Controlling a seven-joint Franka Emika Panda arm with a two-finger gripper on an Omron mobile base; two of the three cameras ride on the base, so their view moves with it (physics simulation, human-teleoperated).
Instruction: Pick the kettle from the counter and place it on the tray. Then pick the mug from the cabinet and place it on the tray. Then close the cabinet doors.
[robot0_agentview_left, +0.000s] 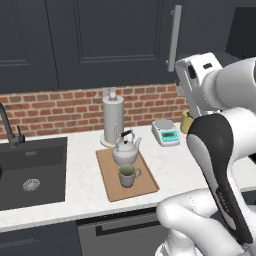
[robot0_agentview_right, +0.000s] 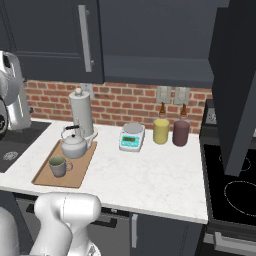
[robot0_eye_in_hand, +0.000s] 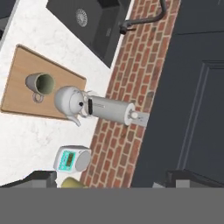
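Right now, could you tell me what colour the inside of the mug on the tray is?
Greenish inside the mug, clearest in the hand view.

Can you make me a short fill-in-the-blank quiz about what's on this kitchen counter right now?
1. The kettle and the mug both stand on the wooden ____.
2. Behind the kettle rises the tall grey paper-towel ____.
3. Beside the yellow jar stands a jar coloured dark ____.
4. The small white digital scale sits in front of a wall of red ____.

Missing words: tray; holder; red; brick
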